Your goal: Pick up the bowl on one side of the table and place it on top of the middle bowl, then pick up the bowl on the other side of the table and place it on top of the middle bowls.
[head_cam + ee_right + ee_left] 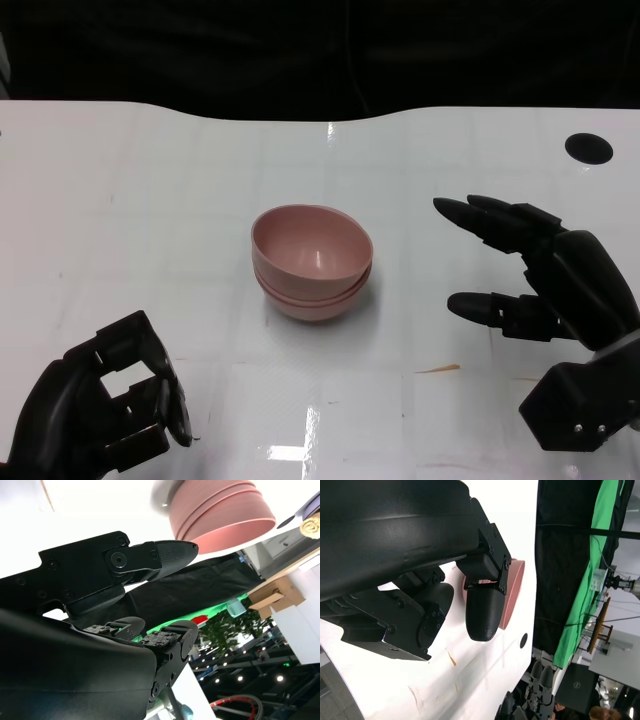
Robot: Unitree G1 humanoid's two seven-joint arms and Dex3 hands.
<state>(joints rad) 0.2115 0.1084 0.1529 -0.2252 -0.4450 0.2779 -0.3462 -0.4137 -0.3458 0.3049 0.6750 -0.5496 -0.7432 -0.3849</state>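
Nearest me, my left hand (105,405) sits low at the near edge of the tabletop (150,220), fingers curled in on nothing. My right hand (545,285) hovers a little farther out, fingers spread apart and empty, pointing toward the stack (312,262) but well apart from it.

The pink bowls stand nested at the middle of the tabletop. I count 3 rims in the right wrist view, so I judge both side bowls are already on the middle one and the stacking is done. The top bowl looks slightly tilted, though seated. What remains, as I read it, is to draw both hands back without brushing the stack.

A small brown smear (438,369) marks the tabletop near my right hand. Farther off, a dark round hole (588,147) sits toward the far right corner. Nothing stands in the way.
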